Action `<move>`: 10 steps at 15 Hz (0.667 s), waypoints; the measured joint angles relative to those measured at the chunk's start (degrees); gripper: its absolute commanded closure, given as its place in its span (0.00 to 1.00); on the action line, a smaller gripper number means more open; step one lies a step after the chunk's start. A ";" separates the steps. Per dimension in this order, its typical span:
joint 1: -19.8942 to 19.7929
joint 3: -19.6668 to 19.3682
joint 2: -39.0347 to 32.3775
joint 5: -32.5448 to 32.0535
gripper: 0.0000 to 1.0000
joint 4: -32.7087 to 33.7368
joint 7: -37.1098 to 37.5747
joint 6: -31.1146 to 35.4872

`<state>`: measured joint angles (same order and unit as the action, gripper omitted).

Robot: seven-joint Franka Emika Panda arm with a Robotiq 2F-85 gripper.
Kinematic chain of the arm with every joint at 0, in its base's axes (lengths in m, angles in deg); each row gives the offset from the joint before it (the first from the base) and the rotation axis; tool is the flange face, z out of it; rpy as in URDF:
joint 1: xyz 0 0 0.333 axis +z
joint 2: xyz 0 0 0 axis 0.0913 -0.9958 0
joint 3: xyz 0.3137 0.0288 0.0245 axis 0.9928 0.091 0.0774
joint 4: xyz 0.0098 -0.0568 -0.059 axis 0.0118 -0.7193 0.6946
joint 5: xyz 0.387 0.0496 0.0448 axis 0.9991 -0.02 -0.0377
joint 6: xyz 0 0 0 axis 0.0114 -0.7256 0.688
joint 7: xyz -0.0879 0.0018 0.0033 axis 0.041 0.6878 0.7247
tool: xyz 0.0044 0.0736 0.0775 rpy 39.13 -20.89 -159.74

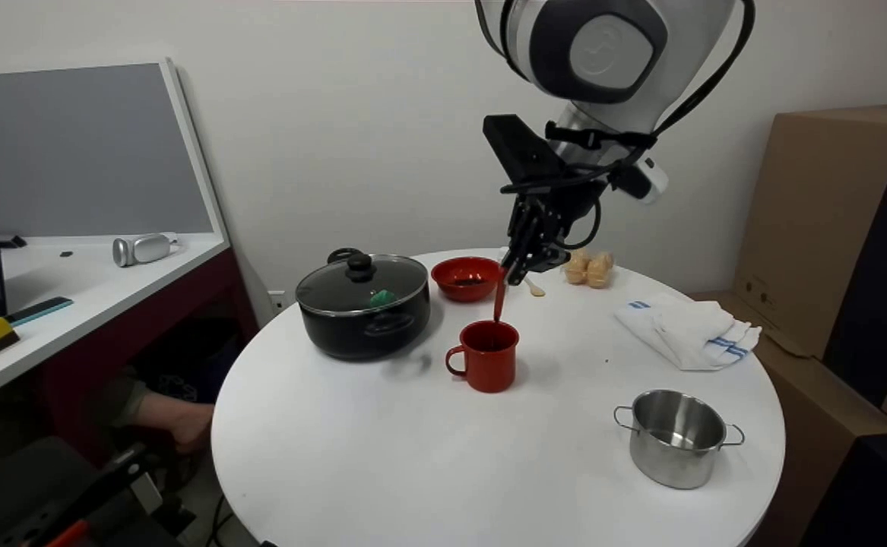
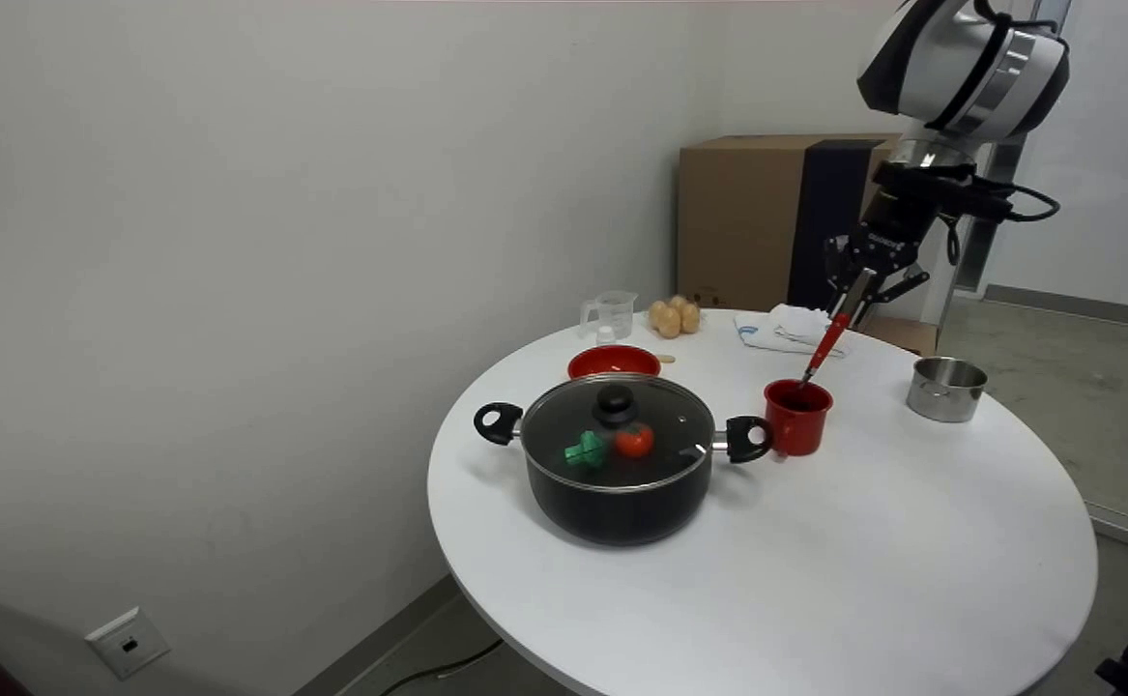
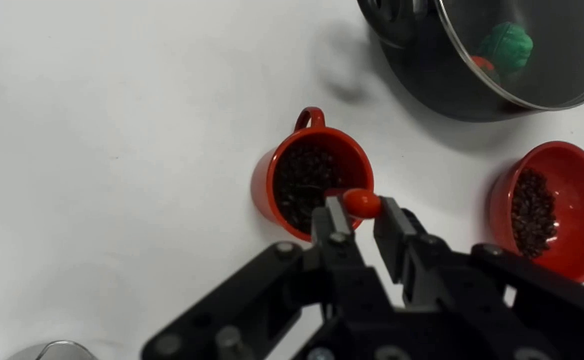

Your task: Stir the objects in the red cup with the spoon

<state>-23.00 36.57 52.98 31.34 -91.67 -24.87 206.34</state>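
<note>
The red cup (image 1: pixel 490 366) stands upright on the white table, and it also shows in an exterior view (image 2: pixel 797 427). In the wrist view the red cup (image 3: pixel 262 187) holds many small dark bean-like pieces. The spoon (image 1: pixel 498 300) has a red handle, and it also shows in an exterior view (image 2: pixel 826 345). My gripper (image 1: pixel 511 267) is above the cup, shut on the top of the handle. In the wrist view the red handle end of the spoon (image 3: pixel 362 203) sits between the fingertips. The spoon slants down into the cup; its lower end is hidden inside.
A black lidded pot (image 2: pixel 612 507) stands beside the cup, one handle close to it. A red bowl (image 3: pixel 582 220) holds brown beans. A steel pot (image 1: pixel 675 456), a white towel (image 1: pixel 690 334), eggs (image 2: pixel 675 317) and a clear measuring cup (image 2: pixel 612 311) are around the table.
</note>
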 measured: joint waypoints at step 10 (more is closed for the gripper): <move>5.76 4.81 -0.99 -2.63 0.92 -1.17 0.00 -0.55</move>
<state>-17.24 41.39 51.99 28.71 -92.84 -24.87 205.79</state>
